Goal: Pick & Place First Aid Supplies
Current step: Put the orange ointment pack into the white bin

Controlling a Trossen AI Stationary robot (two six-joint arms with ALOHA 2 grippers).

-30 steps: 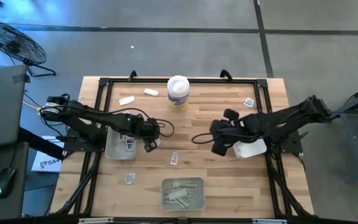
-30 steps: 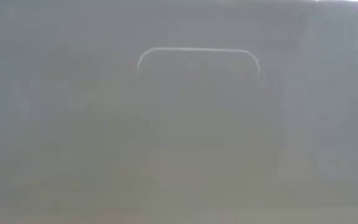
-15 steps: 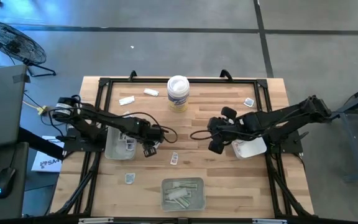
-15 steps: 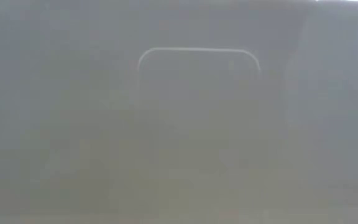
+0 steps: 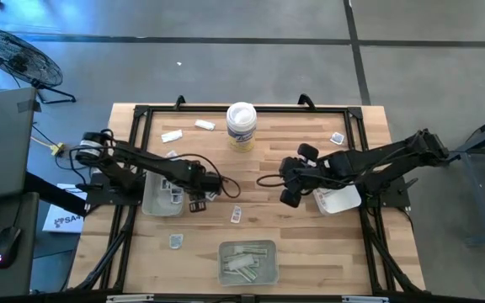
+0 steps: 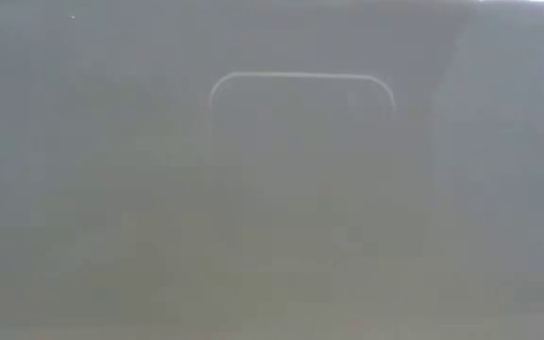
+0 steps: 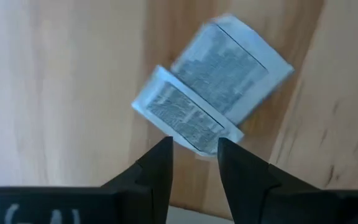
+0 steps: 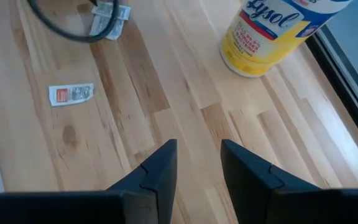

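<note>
Left pincer [image 7: 193, 155] has come down, slightly open over two packets [image 7: 213, 109] on the worktop [image 5: 276, 223], nothing gripped. Pickup's next, probably.

Your two dark jointed arms, looping black cables, left gripper [image 7: 194, 163] and right gripper [image 8: 199, 163] with matte black tapered fingers

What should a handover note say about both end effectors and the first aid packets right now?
Left end effector: open, low over two overlapping packets beside the left tray.
Right end effector: open, empty, over bare wood mid-table near the Lysol tub.
Done: front tray holds several packets.
Left: loose packets at centre, front left, far left and far right.
</note>
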